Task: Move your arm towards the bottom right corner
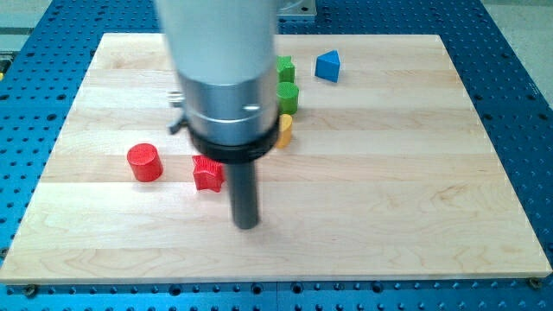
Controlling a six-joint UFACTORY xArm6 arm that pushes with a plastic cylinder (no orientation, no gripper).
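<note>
Nearest the camera is the arm's pale housing with its dark collar, and below it the rod, whose lower end, my tip (pixel 247 225), rests on the wooden board (pixel 415 190) a little left of centre and toward the view's bottom. No claw exists on this rig, so there is nothing to spread or clamp; the rod touches no block.

Just up and left of the tip sits a red star-like block (pixel 206 174), close but apart from it. Farther left stands a red cylinder (pixel 144 162). Behind the arm, toward the view's top, lie a yellow block (pixel 284 130), mostly hidden by the collar, a green cylinder (pixel 287 97), a green block (pixel 285 69) of unclear shape, and a blue block (pixel 327 66) that looks wedge-like.

The bottom right corner (pixel 537 269) lies well apart from the tip, far to the view's right and only slightly lower. I judge the move to be a long, mostly rightward slide. No block stands between the tip and that corner, so nothing should get pushed on the way.
</note>
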